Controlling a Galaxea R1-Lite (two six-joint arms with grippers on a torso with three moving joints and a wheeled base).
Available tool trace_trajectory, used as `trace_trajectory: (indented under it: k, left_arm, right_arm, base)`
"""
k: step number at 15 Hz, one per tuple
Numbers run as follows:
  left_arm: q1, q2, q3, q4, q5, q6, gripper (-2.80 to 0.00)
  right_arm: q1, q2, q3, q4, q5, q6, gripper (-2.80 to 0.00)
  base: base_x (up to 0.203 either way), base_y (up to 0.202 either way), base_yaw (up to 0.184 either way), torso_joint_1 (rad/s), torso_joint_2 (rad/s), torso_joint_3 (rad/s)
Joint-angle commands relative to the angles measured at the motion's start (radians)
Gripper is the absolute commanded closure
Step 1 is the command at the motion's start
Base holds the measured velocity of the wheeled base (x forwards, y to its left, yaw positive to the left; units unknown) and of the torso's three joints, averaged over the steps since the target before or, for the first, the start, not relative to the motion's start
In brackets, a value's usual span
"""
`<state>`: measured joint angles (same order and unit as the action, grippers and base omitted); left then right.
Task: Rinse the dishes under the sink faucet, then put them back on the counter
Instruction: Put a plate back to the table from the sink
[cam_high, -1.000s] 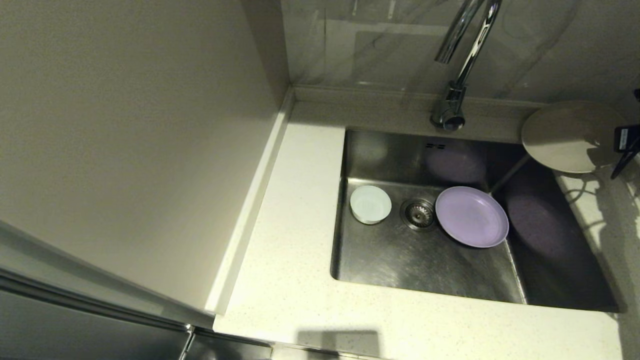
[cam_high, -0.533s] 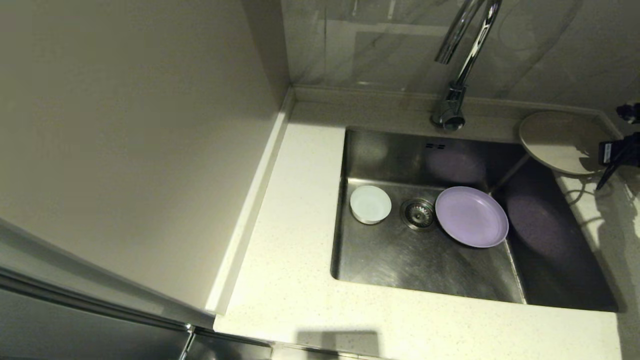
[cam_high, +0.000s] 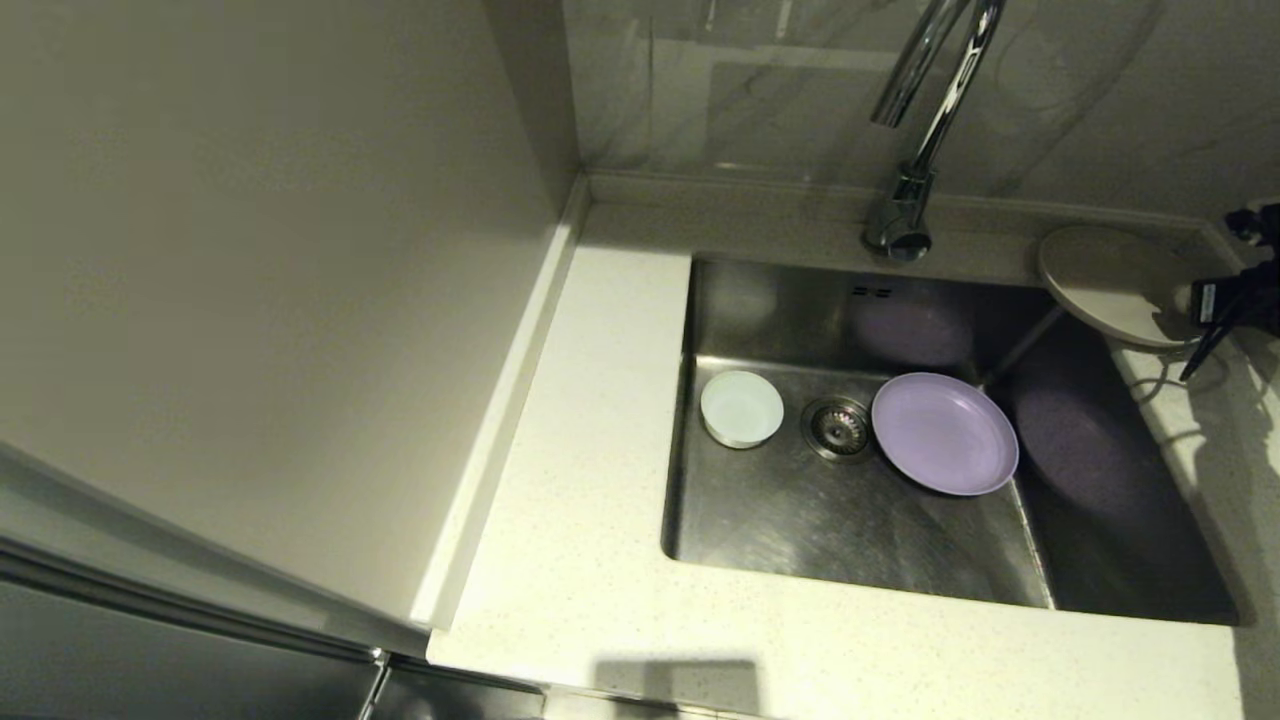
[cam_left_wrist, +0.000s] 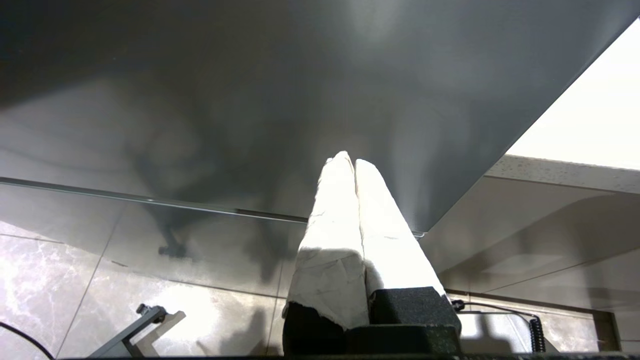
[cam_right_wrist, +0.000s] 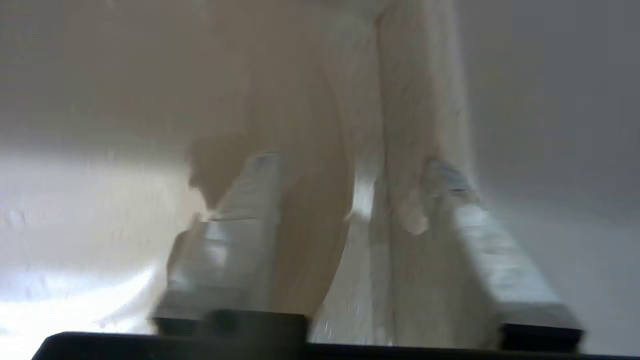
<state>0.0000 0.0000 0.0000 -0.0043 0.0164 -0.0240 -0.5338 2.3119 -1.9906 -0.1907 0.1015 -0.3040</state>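
Sink (cam_high: 860, 540): white bowl (cam_high: 741, 407) L of drain, lilac plate (cam_high: 945, 433) R of it. Faucet (cam_high: 915, 130) behind. Beige plate (cam_high: 1110, 283) on table (cam_high: 580, 560), far R corner, overhanging basin. Right gripper (cam_high: 1200, 300) at its edge, jaws apart, plate rim between. Left gripper (cam_left_wrist: 348, 165) parked by cabinet, jaws together.

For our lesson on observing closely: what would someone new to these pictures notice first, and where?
The lilac plate stands out, lying on the steel sink floor just right of the drain strainer, with the small white bowl left of it. A beige plate lies at the sink's far right corner, overhanging the basin, beside the right gripper.
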Motion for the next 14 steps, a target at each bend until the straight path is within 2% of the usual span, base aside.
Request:
trace_trajectory:
  k: [1, 3, 5, 9, 10, 11, 13, 14]
  left_arm:
    - [0.000, -0.002, 0.000, 0.000, 0.000, -0.001, 0.00]
    - [0.000, -0.002, 0.000, 0.000, 0.000, -0.001, 0.00]
    - [0.000, -0.002, 0.000, 0.000, 0.000, -0.001, 0.00]
    - [0.000, -0.002, 0.000, 0.000, 0.000, -0.001, 0.00]
    - [0.000, -0.002, 0.000, 0.000, 0.000, -0.001, 0.00]
    - [0.000, -0.002, 0.000, 0.000, 0.000, -0.001, 0.00]
    - [0.000, -0.002, 0.000, 0.000, 0.000, -0.001, 0.00]
    - [0.000, -0.002, 0.000, 0.000, 0.000, -0.001, 0.00]
  right_arm:
    - [-0.001, -0.003, 0.000, -0.065, 0.001, 0.012, -2.80]
    - [-0.004, -0.037, 0.005, -0.127, 0.004, 0.036, -2.80]
    - [-0.012, -0.158, 0.077, -0.070, 0.044, 0.049, -2.80]
    - [-0.002, -0.502, 0.348, 0.095, 0.272, 0.132, -2.80]
    - [0.026, -0.563, 0.381, 0.207, 0.301, 0.145, -2.80]
    - [0.061, -0.603, 0.392, 0.376, 0.303, 0.152, -2.80]
    - [0.203, -0.697, 0.405, 0.752, 0.237, 0.187, -2.80]
    - [0.283, -0.727, 0.409, 0.883, 0.192, 0.222, -2.80]
  base:
    - [0.000, 0.000, 0.000, 0.000, 0.00, 0.000]
    - [0.000, 0.000, 0.000, 0.000, 0.00, 0.000]
    - [0.000, 0.000, 0.000, 0.000, 0.00, 0.000]
    - [0.000, 0.000, 0.000, 0.000, 0.00, 0.000]
    - [0.000, 0.000, 0.000, 0.000, 0.00, 0.000]
    - [0.000, 0.000, 0.000, 0.000, 0.00, 0.000]
    - [0.000, 0.000, 0.000, 0.000, 0.00, 0.000]
    - [0.000, 0.000, 0.000, 0.000, 0.00, 0.000]
